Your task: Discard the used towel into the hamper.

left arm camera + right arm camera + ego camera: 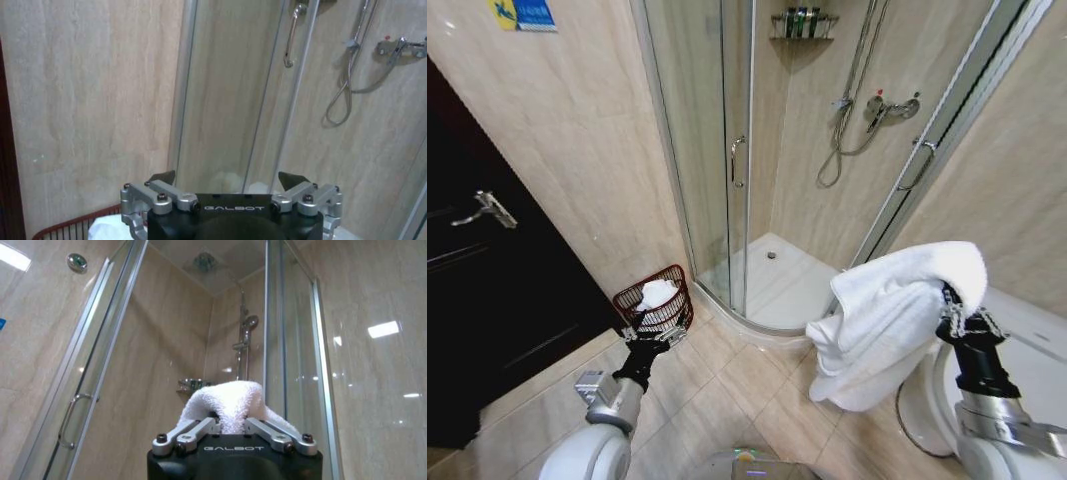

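Hanging from the right pincer (949, 312), the white towel (887, 325) droops in thick folds over the tiled floor (727, 390), well apart from the hamper (655, 303), which sits on the floor against the wall beside the glass shower door (712, 150) and already has something white lying inside. The right pincer is clamped on a bunch of the cloth near its top edge, and that looks a sound place to hold it: the towel is soft and floppy, light enough for one arm I would say, and it will sag and swing rather than keep any shape, so a loose corner may well catch on the basket's rim. The left pincer (649, 335) is low down just beside the hamper, its fingers spread and empty. Looking along the right wrist, you see the towel (225, 405) bulging up between the closed fingers (193, 432), with the shower head (250, 321) beyond, a grip that the head view half hides behind cloth. Looking along the left wrist, the open left pincer (227, 177) points at the shower door, with a slice of the hamper's rim (73, 227) below it
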You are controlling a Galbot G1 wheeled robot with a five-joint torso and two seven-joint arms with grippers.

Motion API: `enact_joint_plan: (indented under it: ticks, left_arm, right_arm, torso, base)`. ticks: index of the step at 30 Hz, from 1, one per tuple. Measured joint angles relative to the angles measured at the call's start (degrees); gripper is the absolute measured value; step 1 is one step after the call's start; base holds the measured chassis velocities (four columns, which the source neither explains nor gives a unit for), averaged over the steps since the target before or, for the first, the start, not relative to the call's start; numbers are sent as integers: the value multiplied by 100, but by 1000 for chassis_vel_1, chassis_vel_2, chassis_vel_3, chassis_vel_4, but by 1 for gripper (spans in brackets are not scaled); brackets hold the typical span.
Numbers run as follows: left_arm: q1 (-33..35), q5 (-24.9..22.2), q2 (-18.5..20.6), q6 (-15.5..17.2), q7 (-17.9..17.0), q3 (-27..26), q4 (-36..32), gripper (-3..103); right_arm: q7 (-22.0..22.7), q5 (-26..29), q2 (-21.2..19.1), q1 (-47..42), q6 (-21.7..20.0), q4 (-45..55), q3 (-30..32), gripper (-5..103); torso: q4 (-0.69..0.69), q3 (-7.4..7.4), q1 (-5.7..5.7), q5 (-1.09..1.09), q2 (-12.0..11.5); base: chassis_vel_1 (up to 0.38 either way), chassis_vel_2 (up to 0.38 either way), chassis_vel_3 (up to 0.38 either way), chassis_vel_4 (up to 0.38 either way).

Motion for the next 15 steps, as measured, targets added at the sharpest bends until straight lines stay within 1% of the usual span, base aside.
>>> enact_joint_plan:
  ticks: [5, 6, 8, 13, 15]
  left_arm:
    - [0, 0, 0, 0, 0, 0, 0, 100]
    - [0, 0, 0, 0, 0, 0, 0, 100]
    - [0, 0, 0, 0, 0, 0, 0, 100]
    - [0, 0, 0, 0, 0, 0, 0, 100]
    - [0, 0, 0, 0, 0, 0, 0, 100]
  right_arm:
    - [0, -4, 20, -38, 3, 0, -10, 6]
    - [0, -4, 20, -38, 3, 0, -10, 6]
    - [0, -4, 19, -45, 5, 2, -8, 6]
    - [0, -4, 5, -44, 6, 6, -1, 6]
    - [1, -3, -5, -35, 5, 8, 1, 6]
  torso:
    - [0, 85, 73, 0, 157]
    - [0, 85, 73, 0, 157]
    - [0, 135, 116, 0, 251]
    - [0, 195, 166, 0, 362]
    - [0, 240, 206, 0, 446]
  base:
    - [0, 0, 0, 0]
    - [0, 0, 0, 0]
    - [0, 0, 0, 0]
    - [0, 0, 0, 0]
    - [0, 0, 0, 0]
